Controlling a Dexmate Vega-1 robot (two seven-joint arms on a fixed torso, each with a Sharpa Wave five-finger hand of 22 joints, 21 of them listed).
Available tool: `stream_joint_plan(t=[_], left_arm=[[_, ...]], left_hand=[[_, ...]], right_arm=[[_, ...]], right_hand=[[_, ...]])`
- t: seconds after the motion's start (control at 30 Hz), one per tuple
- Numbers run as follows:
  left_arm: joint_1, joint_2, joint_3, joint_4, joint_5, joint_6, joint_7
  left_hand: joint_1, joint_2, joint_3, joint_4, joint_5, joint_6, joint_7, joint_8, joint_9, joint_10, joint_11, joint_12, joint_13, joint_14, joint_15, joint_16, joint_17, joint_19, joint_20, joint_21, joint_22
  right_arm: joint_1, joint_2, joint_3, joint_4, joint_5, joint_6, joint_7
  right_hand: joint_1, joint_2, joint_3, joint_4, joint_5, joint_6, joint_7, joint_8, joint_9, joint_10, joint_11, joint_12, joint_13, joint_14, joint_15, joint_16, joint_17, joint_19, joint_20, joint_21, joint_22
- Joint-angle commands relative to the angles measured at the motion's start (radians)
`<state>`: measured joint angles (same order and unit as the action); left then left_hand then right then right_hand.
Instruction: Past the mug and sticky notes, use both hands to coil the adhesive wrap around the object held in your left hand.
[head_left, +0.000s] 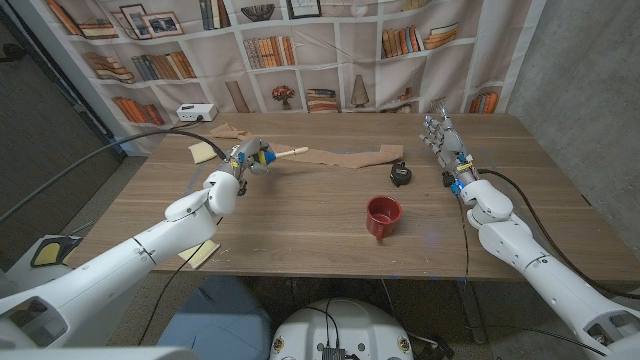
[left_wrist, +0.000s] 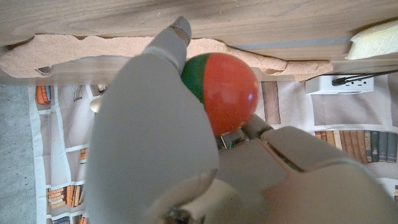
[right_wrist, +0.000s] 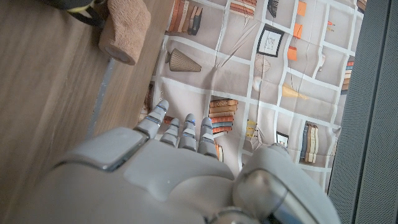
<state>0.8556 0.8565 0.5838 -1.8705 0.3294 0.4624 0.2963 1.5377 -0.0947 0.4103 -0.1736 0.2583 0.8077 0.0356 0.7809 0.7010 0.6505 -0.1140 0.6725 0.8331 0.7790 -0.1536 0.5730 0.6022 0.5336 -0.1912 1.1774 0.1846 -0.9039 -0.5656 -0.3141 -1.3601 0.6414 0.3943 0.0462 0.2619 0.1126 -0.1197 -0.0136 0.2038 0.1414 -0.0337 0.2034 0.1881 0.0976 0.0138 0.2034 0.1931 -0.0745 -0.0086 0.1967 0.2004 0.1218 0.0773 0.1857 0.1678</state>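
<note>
Gripping a red-and-green ball on a pale wooden stick (head_left: 268, 155), the left hand (head_left: 243, 162) is held above the wooden table (head_left: 300, 225), well beyond the red ceramic mug (head_left: 383, 215); the ball (left_wrist: 225, 90) is seen clamped between its fingers (left_wrist: 177, 37). The stick is judged to be kept raised so that wrap can be passed around it. The long tan strip of adhesive wrap (head_left: 345, 155) lies flat beyond the mug, its middle stretch just beside the stick tip (contact cannot be told). The right hand (head_left: 445, 145) is held open and empty beyond the mug, well apart from the wrap, beside a small black object (head_left: 401, 173).
</note>
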Motion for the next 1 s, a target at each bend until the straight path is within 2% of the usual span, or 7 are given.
stream_joint_plan(t=[0.03, 0.23, 0.33, 0.57, 0.6, 0.7, 1.0], left_arm=[[-0.004, -0.001, 0.025, -0.012, 0.113, -0.003, 0.055], [-0.002, -0.013, 0.036, 0.018, 0.165, -0.047, 0.096], [-0.001, -0.024, 0.032, 0.034, 0.166, -0.067, 0.105], [-0.008, -0.042, 0.053, 0.066, 0.214, -0.098, 0.122], [-0.01, -0.048, 0.054, 0.077, 0.217, -0.114, 0.134], [-0.012, -0.058, 0.052, 0.095, 0.224, -0.139, 0.156], [0.011, -0.085, 0.035, 0.133, 0.231, -0.193, 0.243]], left_hand=[[0.165, 0.159, -0.003, 0.001, 0.0, 0.011, 0.007, -0.002, -0.001, 0.009, -0.001, -0.005, 0.0, 0.007, 0.001, -0.004, 0.0, -0.006, 0.002, 0.008, 0.003], [0.166, 0.161, -0.004, 0.002, -0.002, 0.005, 0.003, -0.001, 0.006, 0.005, -0.003, -0.004, 0.005, 0.009, 0.0, -0.004, -0.001, -0.009, 0.002, 0.01, 0.003], [0.166, 0.161, -0.004, 0.001, -0.002, 0.004, 0.002, -0.002, 0.006, 0.005, -0.003, -0.005, 0.003, 0.007, 0.0, -0.006, -0.002, -0.01, 0.002, 0.011, 0.003], [0.166, 0.161, -0.005, 0.001, -0.003, 0.007, 0.002, -0.002, 0.005, 0.006, -0.006, -0.007, 0.003, 0.006, -0.001, -0.009, -0.005, -0.012, 0.001, 0.014, 0.002], [0.166, 0.161, -0.005, 0.001, -0.003, 0.007, -0.001, -0.002, 0.004, 0.006, -0.007, -0.006, 0.004, 0.006, -0.001, -0.009, -0.005, -0.012, 0.001, 0.014, 0.002], [0.166, 0.162, -0.005, 0.001, -0.004, 0.004, -0.002, -0.003, 0.006, 0.005, -0.007, -0.006, 0.006, 0.007, -0.002, -0.01, -0.005, -0.013, 0.001, 0.014, 0.002], [0.166, 0.162, -0.007, 0.002, -0.005, 0.011, -0.003, -0.004, 0.0, 0.006, -0.008, -0.007, 0.006, 0.009, -0.002, -0.01, -0.006, -0.015, -0.001, 0.016, 0.002]], right_arm=[[0.016, -0.011, 0.002, 0.026, -0.017, 0.021, 0.018], [0.029, -0.032, -0.007, 0.028, -0.059, 0.013, 0.003], [0.031, -0.067, -0.019, 0.002, -0.147, -0.002, -0.057], [0.035, -0.125, -0.038, -0.04, -0.232, -0.063, -0.091], [0.037, -0.14, -0.044, -0.053, -0.263, -0.077, -0.105], [0.039, -0.156, -0.05, -0.069, -0.301, -0.092, -0.126], [0.038, -0.18, -0.055, -0.108, -0.376, -0.114, -0.177]], right_hand=[[0.016, -0.002, 0.002, -0.006, -0.003, 0.003, 0.002, 0.004, 0.005, -0.001, -0.006, -0.001, 0.005, -0.004, -0.004, 0.005, -0.001, -0.009, 0.008, 0.001, 0.003], [0.033, -0.007, 0.007, -0.018, -0.004, -0.003, 0.0, 0.002, 0.005, -0.004, -0.006, -0.002, 0.005, -0.009, -0.001, 0.003, -0.002, -0.012, 0.009, 0.001, 0.003], [0.115, -0.016, 0.033, -0.071, -0.003, -0.02, -0.01, 0.002, 0.006, -0.011, -0.004, -0.003, 0.007, -0.022, 0.02, 0.002, -0.001, -0.019, 0.022, 0.0, 0.003], [0.168, -0.014, 0.053, -0.102, -0.002, -0.029, -0.021, 0.004, 0.008, -0.012, -0.008, -0.002, 0.009, -0.029, 0.014, 0.003, -0.001, -0.022, 0.018, 0.0, 0.003], [0.196, -0.012, 0.064, -0.117, -0.002, -0.03, -0.022, 0.005, 0.008, -0.002, -0.019, 0.002, 0.01, -0.032, 0.014, 0.003, 0.0, -0.023, 0.017, 0.001, 0.003], [0.23, -0.012, 0.077, -0.135, -0.002, -0.033, -0.026, 0.007, 0.009, -0.001, -0.024, 0.003, 0.011, -0.036, 0.01, 0.004, 0.0, -0.025, 0.015, 0.001, 0.003], [0.268, -0.02, 0.087, -0.151, -0.002, -0.04, -0.028, 0.006, 0.009, 0.006, -0.019, 0.005, 0.012, -0.04, 0.012, 0.005, 0.0, -0.024, 0.018, 0.002, 0.003]])
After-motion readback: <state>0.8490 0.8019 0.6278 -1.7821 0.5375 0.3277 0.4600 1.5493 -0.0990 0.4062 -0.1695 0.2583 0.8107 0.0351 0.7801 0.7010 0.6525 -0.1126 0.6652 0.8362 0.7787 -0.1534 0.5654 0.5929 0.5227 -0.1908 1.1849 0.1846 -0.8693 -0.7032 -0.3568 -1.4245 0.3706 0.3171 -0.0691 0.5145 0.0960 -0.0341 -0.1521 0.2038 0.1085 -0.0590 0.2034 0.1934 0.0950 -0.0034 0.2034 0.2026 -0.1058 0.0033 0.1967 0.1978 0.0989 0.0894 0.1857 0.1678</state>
